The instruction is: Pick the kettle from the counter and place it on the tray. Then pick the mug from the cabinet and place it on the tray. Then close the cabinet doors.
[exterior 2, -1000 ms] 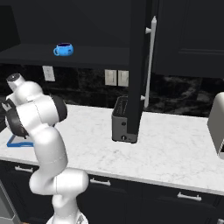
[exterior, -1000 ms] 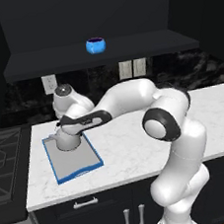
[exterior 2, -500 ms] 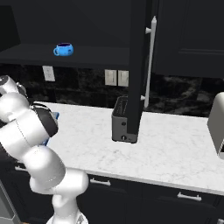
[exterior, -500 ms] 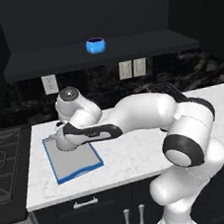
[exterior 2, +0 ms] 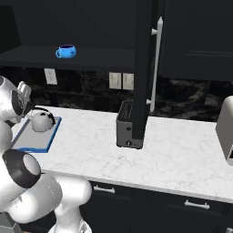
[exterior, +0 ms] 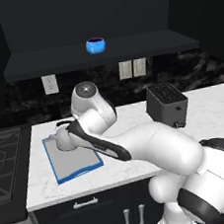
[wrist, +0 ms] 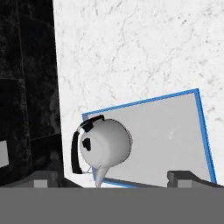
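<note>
The light-grey kettle [wrist: 105, 146] with its black handle stands on the blue-rimmed tray [wrist: 175, 127], near one corner. My gripper [wrist: 116, 178] hangs open above it, with a gap between the kettle and the tips, and holds nothing. From the base, the kettle [exterior 2: 41, 121] sits at the back of the tray [exterior 2: 32, 141] on the counter [exterior 2: 136, 154], at its left end. My arm partly hides the kettle [exterior: 62, 138] and the tray [exterior: 73, 163] in the left base view. The blue mug [exterior: 95, 45] [exterior 2: 66, 51] rests on the open cabinet's dark shelf [exterior: 126, 47].
A dark-grey toaster [exterior: 167, 105] [exterior 2: 129, 125] stands mid-counter. An open cabinet door [exterior 2: 144, 68] with a long silver handle [exterior 2: 157, 63] juts out above it. A pale appliance [exterior 2: 225, 129] sits at the counter's right end. Wall outlets [exterior: 132, 68] line the black backsplash.
The hand has drawn back from the kettle, which stays on the tray. My arm has swung its elbow down and to the right in the left base view. The gripper stays open.
</note>
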### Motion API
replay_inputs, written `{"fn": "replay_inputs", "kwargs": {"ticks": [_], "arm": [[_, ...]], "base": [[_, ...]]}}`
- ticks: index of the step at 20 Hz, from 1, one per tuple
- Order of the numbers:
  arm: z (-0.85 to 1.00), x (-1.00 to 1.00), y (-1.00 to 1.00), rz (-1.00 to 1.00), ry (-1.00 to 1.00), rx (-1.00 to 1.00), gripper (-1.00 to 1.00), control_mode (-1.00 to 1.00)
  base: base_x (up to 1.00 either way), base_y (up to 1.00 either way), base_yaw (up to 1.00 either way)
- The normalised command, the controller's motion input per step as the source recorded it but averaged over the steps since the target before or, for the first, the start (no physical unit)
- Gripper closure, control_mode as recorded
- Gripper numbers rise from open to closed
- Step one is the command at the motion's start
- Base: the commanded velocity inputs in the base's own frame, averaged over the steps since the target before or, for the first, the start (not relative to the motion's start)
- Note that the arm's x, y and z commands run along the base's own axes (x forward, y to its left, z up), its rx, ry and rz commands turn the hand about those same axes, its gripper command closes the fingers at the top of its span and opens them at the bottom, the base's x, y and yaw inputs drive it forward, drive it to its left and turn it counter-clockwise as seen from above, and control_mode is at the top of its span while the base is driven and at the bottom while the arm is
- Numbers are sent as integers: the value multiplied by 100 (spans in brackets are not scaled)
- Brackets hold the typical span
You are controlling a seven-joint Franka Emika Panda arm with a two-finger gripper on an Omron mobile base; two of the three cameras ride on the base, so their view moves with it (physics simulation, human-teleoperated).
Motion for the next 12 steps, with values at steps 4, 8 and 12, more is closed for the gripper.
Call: {"fn": "replay_inputs", "kwargs": {"ticks": [4,8,12], "arm": [[49,-62,-9,-47,-5,23,-100,-100],[42,-79,-15,-3,-7,2,-100,-100],[47,-78,-24,13,-3,-14,-100,-100]], "base": [[0,0,0],[0,0,0],[0,0,0]]}}
